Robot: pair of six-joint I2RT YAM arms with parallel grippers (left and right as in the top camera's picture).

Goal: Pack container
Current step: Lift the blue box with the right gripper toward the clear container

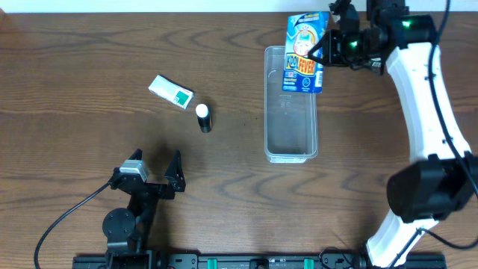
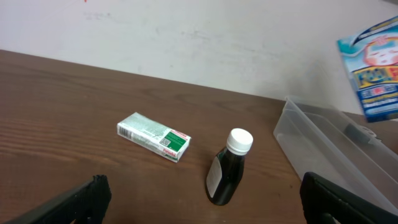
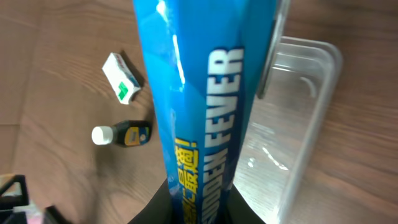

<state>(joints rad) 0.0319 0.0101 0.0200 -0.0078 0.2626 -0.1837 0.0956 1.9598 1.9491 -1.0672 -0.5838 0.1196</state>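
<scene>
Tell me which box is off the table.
The blue Sudden Fever box, held in the right gripper over the far end of the clear container. The small white-and-green box lies flat on the table.

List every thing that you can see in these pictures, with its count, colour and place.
container: one, clear, right of centre on the table
blue packet: one, blue with yellow and red print, held over the container's far end
small box: one, white and green, left of centre
bottle: one, dark with white cap, near the small box, not touching it
table: one, brown wood
left gripper: one, black, open, near side
right gripper: one, black, shut on the blue packet
</scene>
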